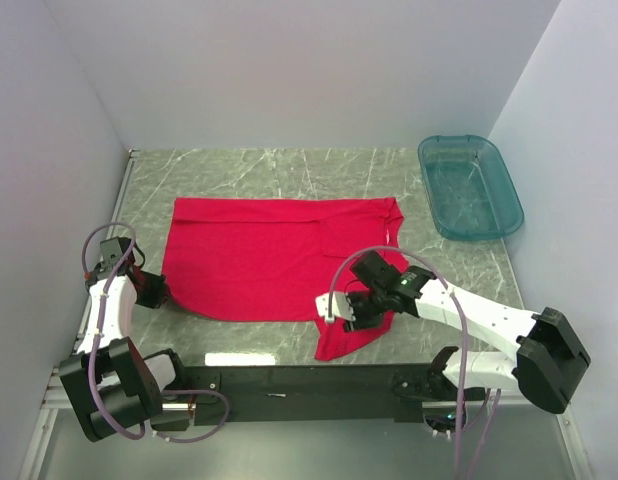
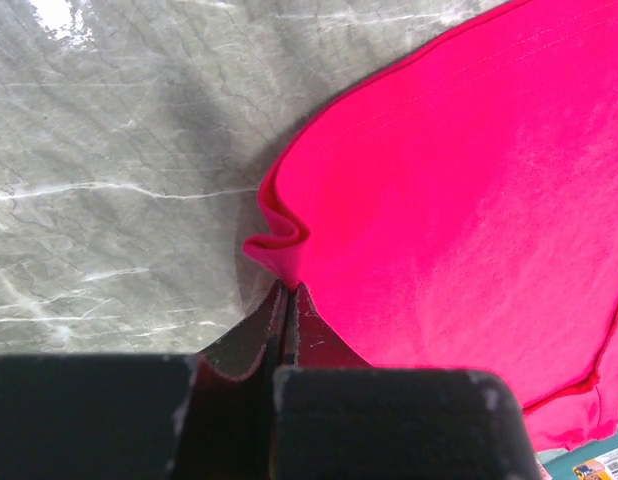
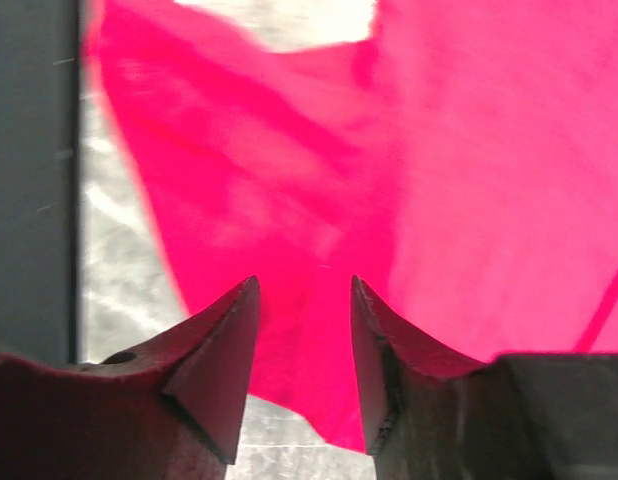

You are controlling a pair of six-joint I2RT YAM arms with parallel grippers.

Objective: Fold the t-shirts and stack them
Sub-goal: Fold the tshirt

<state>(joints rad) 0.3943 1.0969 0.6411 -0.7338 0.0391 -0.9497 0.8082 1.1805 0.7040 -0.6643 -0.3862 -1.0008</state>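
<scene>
While the left pincer [image 2: 289, 288] is clamping the soft red t-shirt [image 2: 449, 200] by a pucker, the right pincer [image 3: 304, 290] is hanging parted above.

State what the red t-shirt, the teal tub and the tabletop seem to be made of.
Red t-shirt: soft cloth, likely cotton, matte; it creases and folds limply.
Teal tub: see-through plastic, glossy; veining shows through it.
Tabletop: green marble-look surface with white veins, slightly shiny; stone or laminate, cannot tell.

Table [image 1: 259, 172] behind the t-shirt [image 1: 259, 262] lies open; the teal tub [image 1: 470, 190] blocks the far-right corner.
</scene>
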